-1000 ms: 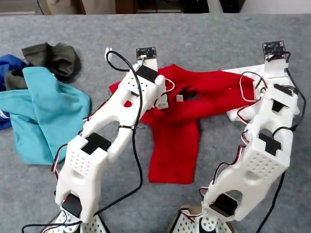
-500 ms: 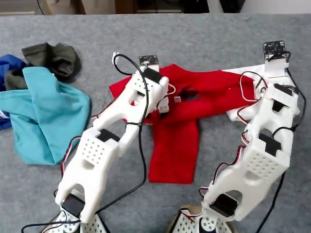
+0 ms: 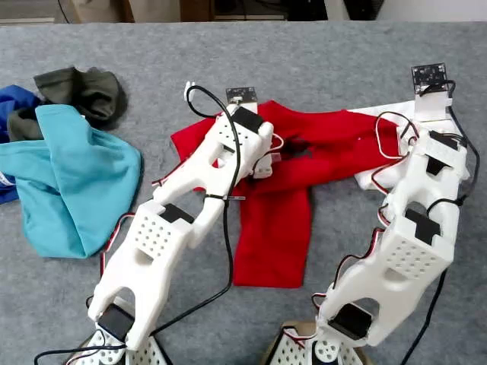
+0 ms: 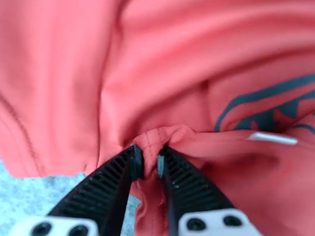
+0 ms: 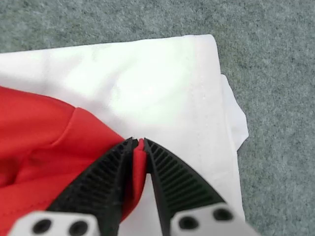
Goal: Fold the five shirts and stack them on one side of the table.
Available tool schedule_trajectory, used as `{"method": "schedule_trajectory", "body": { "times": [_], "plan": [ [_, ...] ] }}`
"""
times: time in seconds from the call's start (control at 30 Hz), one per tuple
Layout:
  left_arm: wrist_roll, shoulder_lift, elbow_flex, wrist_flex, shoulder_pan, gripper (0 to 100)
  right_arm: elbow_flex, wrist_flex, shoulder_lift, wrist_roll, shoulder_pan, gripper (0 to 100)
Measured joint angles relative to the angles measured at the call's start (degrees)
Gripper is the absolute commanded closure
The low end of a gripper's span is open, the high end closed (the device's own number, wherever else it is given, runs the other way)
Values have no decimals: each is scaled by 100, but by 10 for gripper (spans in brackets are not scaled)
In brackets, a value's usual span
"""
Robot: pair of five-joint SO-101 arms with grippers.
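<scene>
Left gripper (image 4: 147,161) is clamped on a bunched fold of the red cotton shirt (image 3: 278,228). Right gripper (image 5: 139,145) is pinched on that shirt's sleeve edge, with a flat white fabric shirt (image 5: 162,88) directly under its fingertips. Left wrist view adds a dark teal print (image 4: 266,105) and a small white tag (image 4: 271,139) just past the fingertips, lettering unreadable. High view adds a crumpled teal shirt (image 3: 72,179), an olive shirt (image 3: 87,91) and a blue shirt (image 3: 11,106) on the grey felt table (image 3: 319,53), well apart from the left gripper.
</scene>
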Motion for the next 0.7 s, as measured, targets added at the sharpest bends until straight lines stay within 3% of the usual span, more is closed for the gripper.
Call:
{"method": "schedule_trajectory", "body": {
  "times": [0.17,0.33,0.47,0.7],
  "plan": [
    [0,9,-114,79,9,983,0,0,0,0,0,996],
    [-185,-132,-914,809,9,983,0,378,-202,0,-9,996],
    [-835,-659,-2004,1503,-220,983,-44,853,-1196,0,-211,996],
    [-1908,-2497,-2532,1618,-870,983,-659,1987,-3402,-123,-774,996]
  ]
}}
